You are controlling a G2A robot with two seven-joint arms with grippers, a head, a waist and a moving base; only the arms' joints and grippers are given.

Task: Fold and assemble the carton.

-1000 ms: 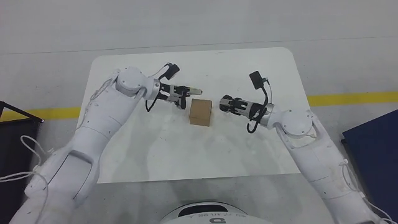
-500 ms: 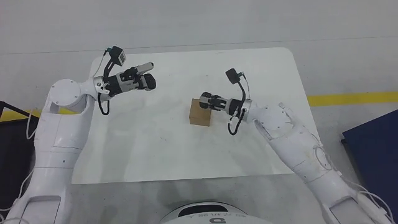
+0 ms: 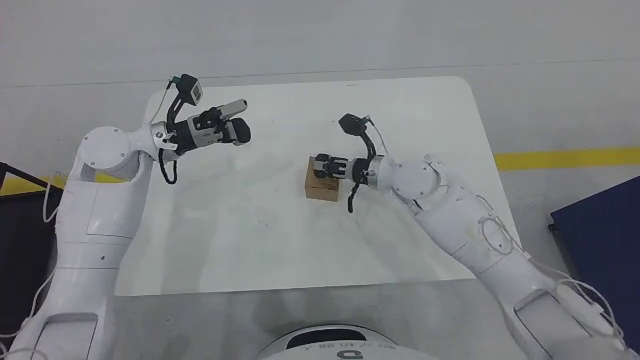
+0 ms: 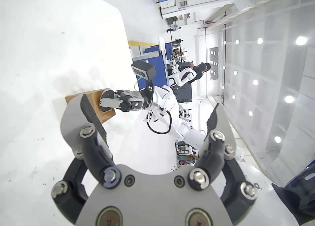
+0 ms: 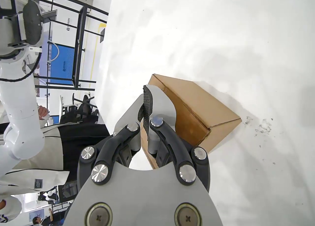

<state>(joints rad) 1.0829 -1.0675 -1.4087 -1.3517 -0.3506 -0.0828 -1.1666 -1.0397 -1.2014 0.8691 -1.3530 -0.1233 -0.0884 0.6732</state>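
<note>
A small brown carton (image 3: 322,186) stands closed on the middle of the white table (image 3: 420,230). My right gripper (image 3: 321,167) rests over its top face with the fingers shut together and nothing between them. In the right wrist view the carton (image 5: 194,106) lies just beyond and under the shut gripper (image 5: 147,99). My left gripper (image 3: 240,122) hangs open above the table's far left part, well apart from the carton. The left wrist view has the open left gripper (image 4: 150,113) looking across at the carton (image 4: 93,96) with the right gripper (image 4: 104,102) pressed on it.
The tabletop carries faint scuff marks (image 5: 263,126) near the carton. A yellow floor line (image 3: 570,158) runs past the table's right side, a blue object (image 3: 600,230) stands at the lower right, and a black frame (image 3: 20,185) at the left.
My left arm drew back from the carton to the table's far left and has held there. My right gripper moved from the carton's right side onto its top.
</note>
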